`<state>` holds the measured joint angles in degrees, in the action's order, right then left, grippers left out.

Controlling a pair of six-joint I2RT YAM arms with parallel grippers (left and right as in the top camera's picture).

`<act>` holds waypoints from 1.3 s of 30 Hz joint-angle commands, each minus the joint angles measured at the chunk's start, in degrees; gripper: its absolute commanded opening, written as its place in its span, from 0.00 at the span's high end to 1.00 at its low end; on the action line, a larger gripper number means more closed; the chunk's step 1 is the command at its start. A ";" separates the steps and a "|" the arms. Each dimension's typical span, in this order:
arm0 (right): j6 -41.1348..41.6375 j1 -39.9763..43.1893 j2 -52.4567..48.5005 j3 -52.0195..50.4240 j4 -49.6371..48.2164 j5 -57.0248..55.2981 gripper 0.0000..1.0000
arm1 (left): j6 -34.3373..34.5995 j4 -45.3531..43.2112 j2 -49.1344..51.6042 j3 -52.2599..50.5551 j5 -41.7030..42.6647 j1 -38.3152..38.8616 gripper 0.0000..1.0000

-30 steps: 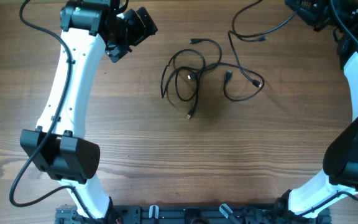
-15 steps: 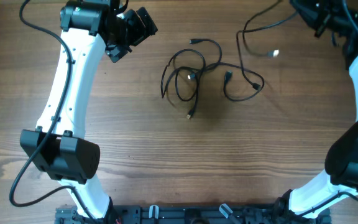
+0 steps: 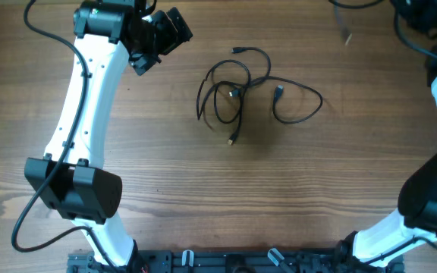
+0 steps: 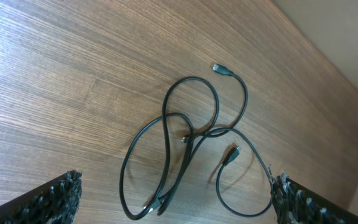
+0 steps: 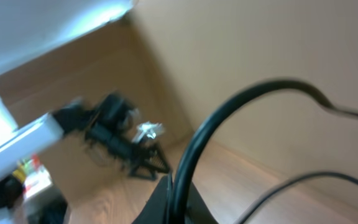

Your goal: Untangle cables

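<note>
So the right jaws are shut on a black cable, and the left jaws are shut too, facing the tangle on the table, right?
Not quite: the left gripper has its jaws wide open; the left wrist view shows its fingers far apart, facing the tangle. The right gripper is indeed shut on a black cable.

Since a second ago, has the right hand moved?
Yes. Shut on one cable, the right hand has pulled it toward the overhead view's top right, away from the unmoved tangle.
</note>
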<state>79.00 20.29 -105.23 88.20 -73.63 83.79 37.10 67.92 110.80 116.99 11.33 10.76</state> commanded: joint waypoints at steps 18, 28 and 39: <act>27.98 4.44 -0.79 0.55 -0.37 2.12 0.95 | -0.87 -0.17 -0.04 0.24 -0.50 0.63 0.00; 25.16 4.44 -0.72 0.57 3.52 4.63 0.95 | -0.87 -0.59 -0.04 0.24 -0.52 0.74 0.00; 8.72 4.55 -0.74 0.57 49.20 -3.13 0.95 | -0.85 -0.35 -0.04 0.24 -0.50 0.74 0.00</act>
<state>99.72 24.86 -105.30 88.60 -40.16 85.14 37.10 67.51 110.80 116.99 11.33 11.25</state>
